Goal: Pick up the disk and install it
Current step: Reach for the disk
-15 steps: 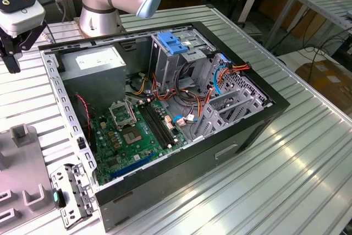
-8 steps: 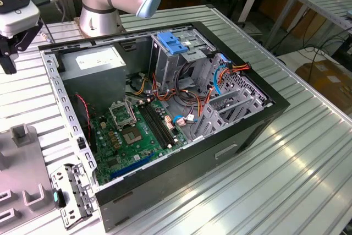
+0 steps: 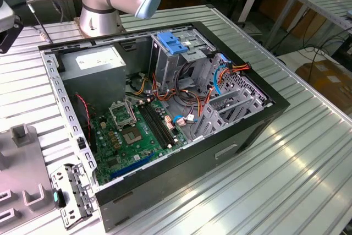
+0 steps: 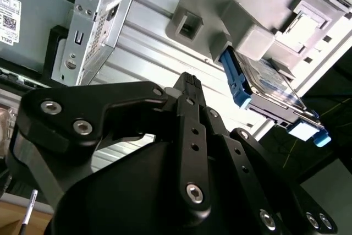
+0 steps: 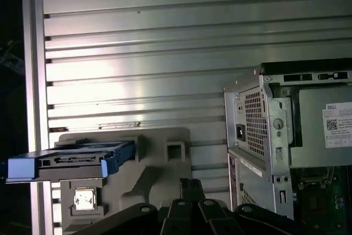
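Disk propped in grey holder on the ribbed table, beside the open computer case and well apart from gripper, whose jaws seem closed on nothing; arriving unopened, they could knock it off its perch.

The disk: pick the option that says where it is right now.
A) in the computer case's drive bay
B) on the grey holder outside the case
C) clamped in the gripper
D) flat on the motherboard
B: in the first wrist view the disk, with its blue side rails, rests on the grey holder, apart from the computer case.
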Available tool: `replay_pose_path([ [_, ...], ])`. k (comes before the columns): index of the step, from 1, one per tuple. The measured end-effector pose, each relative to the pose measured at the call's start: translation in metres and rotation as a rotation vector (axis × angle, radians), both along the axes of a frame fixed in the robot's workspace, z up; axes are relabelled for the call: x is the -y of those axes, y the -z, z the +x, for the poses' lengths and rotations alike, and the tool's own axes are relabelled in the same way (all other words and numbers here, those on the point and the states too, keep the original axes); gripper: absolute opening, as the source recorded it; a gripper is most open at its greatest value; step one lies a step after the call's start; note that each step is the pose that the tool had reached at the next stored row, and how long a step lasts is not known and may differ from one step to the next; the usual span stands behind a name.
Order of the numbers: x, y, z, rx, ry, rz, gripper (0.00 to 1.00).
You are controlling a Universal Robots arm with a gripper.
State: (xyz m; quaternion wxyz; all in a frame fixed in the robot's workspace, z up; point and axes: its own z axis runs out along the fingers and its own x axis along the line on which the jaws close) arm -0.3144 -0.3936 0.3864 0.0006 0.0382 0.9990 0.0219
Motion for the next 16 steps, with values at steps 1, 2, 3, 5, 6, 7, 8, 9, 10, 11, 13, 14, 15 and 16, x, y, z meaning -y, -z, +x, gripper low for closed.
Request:
replay_pose_path([
  [1,-0.0013,0.0002,-0.0062,0.0,0.0,0.0005,0.11],
  [2,-0.003,0.0005,-0.0123,0.0,0.0,0.0007,0.11],
  [3,-0.0042,0.0006,-0.0162,0.0,0.0,0.0006,0.11],
  [5,-0.0054,0.0009,-0.0236,0.0,0.0,0.0006,0.11],
  [6,-0.0057,0.0011,-0.0274,0.0,0.0,0.0007,0.11],
  [7,-0.0059,0.0012,-0.0335,0.0001,0.0,0.0007,0.11],
  [8,-0.006,0.0014,-0.0438,-0.0001,0.001,0.0006,0.11],
  [9,-0.006,0.0015,-0.0475,0.0,0.001,0.0007,0.11],
  [10,-0.0059,0.0017,-0.0515,0.0,0.001,0.0007,0.11],
  [11,-0.0059,0.0019,-0.0562,0.0,0.001,0.0007,0.11],
  [13,-0.0061,0.0022,-0.0673,0.0,0.001,0.0007,0.11],
  [14,-0.0062,0.0023,-0.0709,0.0,0.001,0.0007,0.11],
  [15,-0.0062,0.0025,-0.0753,0.0001,0.001,0.0007,0.11],
  [16,-0.0062,0.0025,-0.0805,-0.0001,0.001,0.0006,0.11],
])
